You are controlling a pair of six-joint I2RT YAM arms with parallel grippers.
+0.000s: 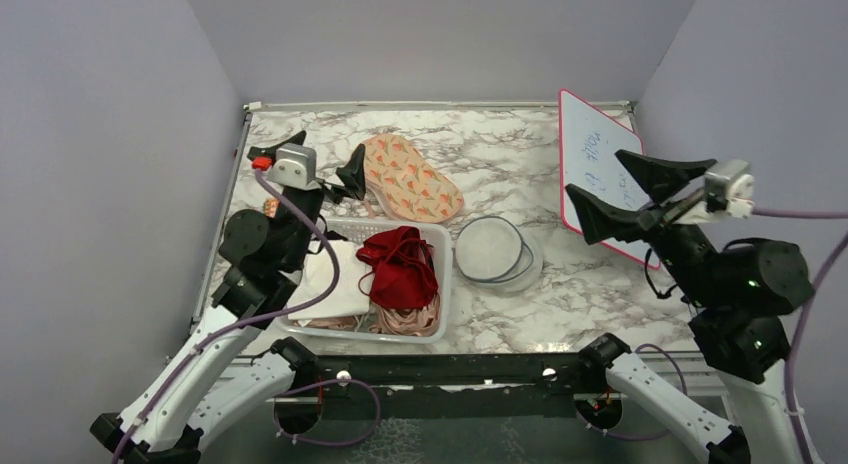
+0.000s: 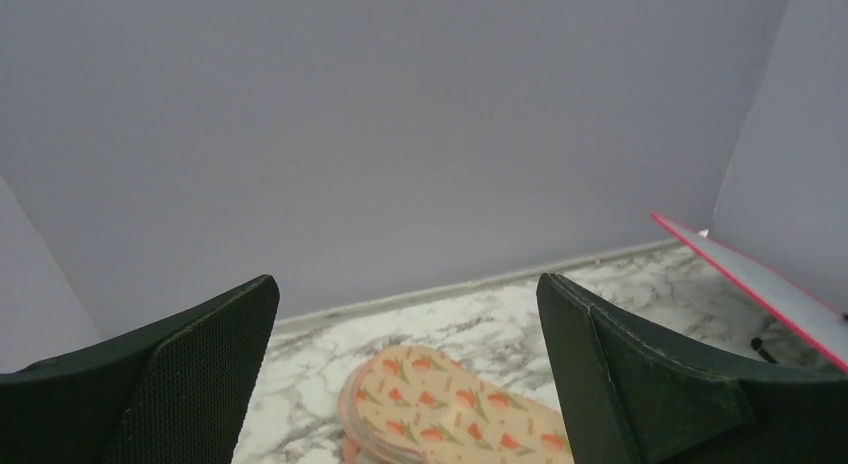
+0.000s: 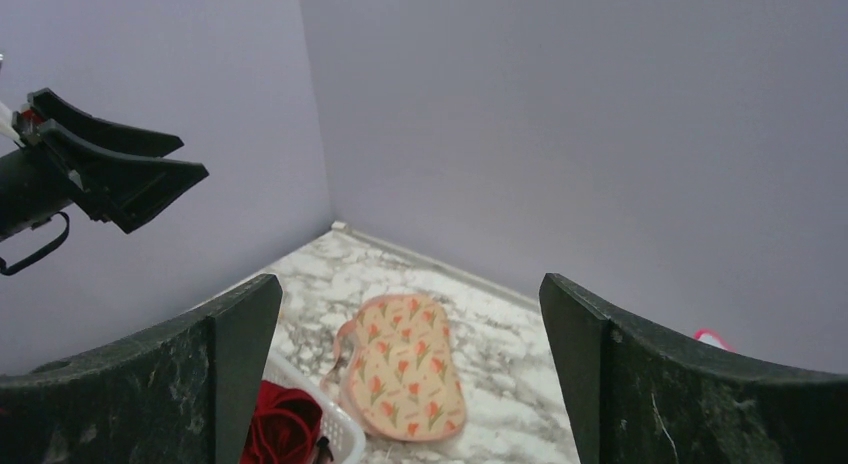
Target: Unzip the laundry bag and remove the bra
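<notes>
Bra (image 1: 400,266) sits heaped in the basket (image 1: 345,226), running near-to-far. Left gripper (image 1: 316,156), fingers wide apart, hangs just far-left of it, so it looks the closer arm. Right gripper (image 1: 597,176), also spread, is beyond the flattened laundry bag (image 1: 492,249).

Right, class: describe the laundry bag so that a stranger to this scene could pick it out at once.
Find the white slatted basket near the front edge of the marble table. Just right of it sits the laundry bag, a round of white mesh. Its grey-blue rim and circular outline set it apart from the tulip-printed pad behind and the red-edged whiteboard further right.
</notes>
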